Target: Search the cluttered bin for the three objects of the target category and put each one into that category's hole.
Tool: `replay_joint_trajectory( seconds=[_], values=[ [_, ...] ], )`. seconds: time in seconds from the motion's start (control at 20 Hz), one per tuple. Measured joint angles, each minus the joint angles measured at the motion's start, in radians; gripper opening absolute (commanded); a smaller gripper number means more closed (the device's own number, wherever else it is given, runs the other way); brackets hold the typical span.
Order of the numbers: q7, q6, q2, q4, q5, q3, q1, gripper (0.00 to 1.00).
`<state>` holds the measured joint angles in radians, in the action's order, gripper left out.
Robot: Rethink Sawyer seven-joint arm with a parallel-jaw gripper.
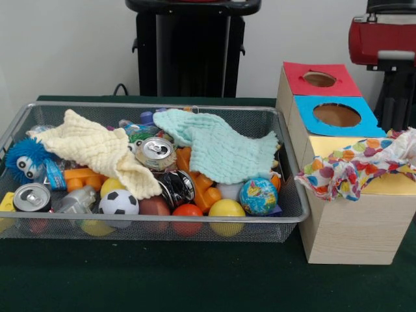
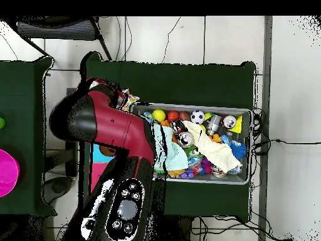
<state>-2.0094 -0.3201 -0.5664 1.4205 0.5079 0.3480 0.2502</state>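
**Ana:** Nearest the camera, working from the left, is the front rim of the bin [image 1: 156, 220]. Behind its mesh sit a can [image 1: 31, 197], a soccer ball [image 1: 119, 202], then red and yellow balls and a globe ball [image 1: 258, 195].

**Ben:** And farther back in it?

**Ana:** A cream waffle cloth [image 1: 97, 151] lies on the left and a mint waffle cloth [image 1: 218, 149] on the right, with a second can [image 1: 156, 153] between them. I can't pick out a dotted cloth among the clutter.

**Ben:** Where is one, then?

**Ana:** On the right: a dotted cloth [image 1: 356, 162] lies crumpled over the yellow top [image 1: 390, 184] of the wooden box, one end hanging off the corner toward the bin. It covers where the hole should be, so the hole is hidden.

**Ben:** Is the claw gripping it?

**Ana:** I cannot tell. From the front the claw shows at the right edge, behind the cloth, and from above the red arm [image 2: 106, 122] reaches over the box and hides it.

**Ben:** So which step is this?

**Ana:** Delivery, I'd judge. The cloth sits on top, not down inside. Next it needs pushing or dropping squarely through the opening, trailing end included.
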Motion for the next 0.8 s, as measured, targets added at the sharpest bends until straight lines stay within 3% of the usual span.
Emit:
replay_joint_trajectory(
  seconds=[0.8],
  values=[
    [0.000, 0.103, 0.003, 0.085, -0.020, -0.111, -0.085, 0.00]
  ],
)
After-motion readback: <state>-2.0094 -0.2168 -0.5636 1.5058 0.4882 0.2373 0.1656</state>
